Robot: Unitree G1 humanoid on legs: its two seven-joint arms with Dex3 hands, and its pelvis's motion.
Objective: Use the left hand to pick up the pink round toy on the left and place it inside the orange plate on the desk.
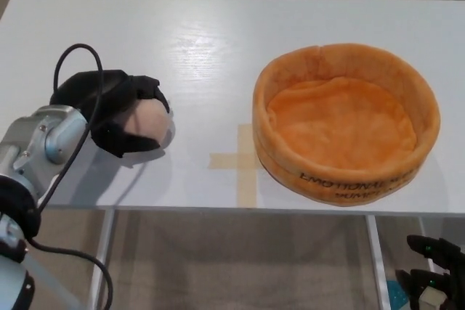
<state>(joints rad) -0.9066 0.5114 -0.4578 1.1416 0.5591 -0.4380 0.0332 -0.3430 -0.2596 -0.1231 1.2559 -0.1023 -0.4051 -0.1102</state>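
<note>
One hand is doing the work: left hand (116,110) is wrapping its thumb & fingers round the pink toy (149,121), digits curling over top & underside so only the toy's rt side is showing. Toy is sitting at the desk's (203,41) left part, near the front edge; lifted or resting, can't tell. Orange plate (346,123) is lying well apart to the right, w/ a tape cross (243,161) between. Right hand (434,277) is hanging below desk level at bottom-right corner, partly cropped; fingers are partly open.
</note>
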